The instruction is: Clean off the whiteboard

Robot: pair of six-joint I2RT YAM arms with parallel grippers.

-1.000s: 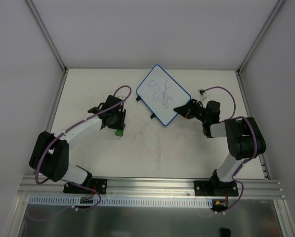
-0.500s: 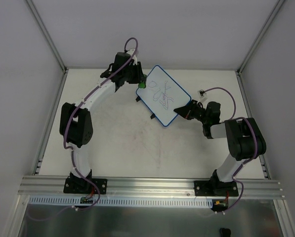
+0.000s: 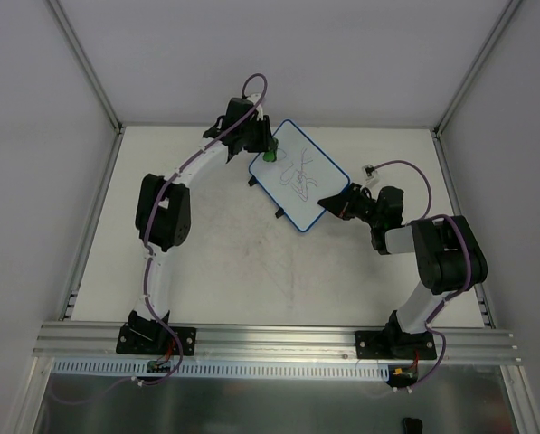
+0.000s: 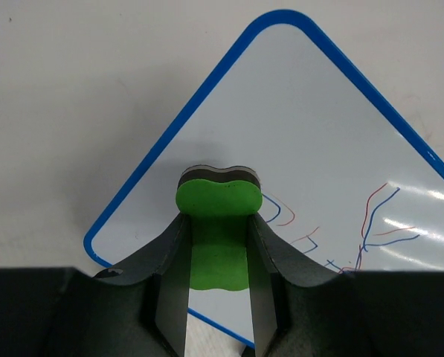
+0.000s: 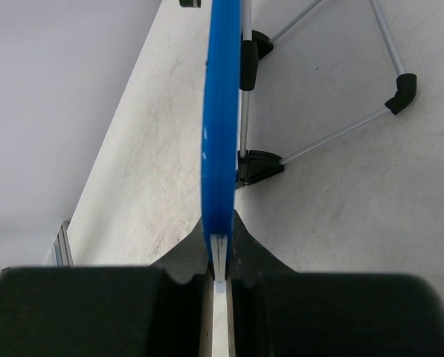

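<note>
Top external view: the whiteboard (image 3: 298, 174) is seen set at an angle on the far middle of the table (image 3: 251, 271), with its blue frame turned diamond-wise and scribbles (image 3: 298, 174) showing on its white face. Its near right corner is pinched by the right gripper (image 3: 328, 204); in the right wrist view the blue edge is clamped tightly between both fingers, with black clips (image 5: 260, 165) and thin wire legs visible beside it. The left arm is stretched to the board's far left corner, where a green eraser (image 3: 269, 155) is gripped firmly by the left gripper (image 3: 268, 154). In the left wrist view the eraser is held over the white surface just inside the frame, close to the red and blue lines.
</note>
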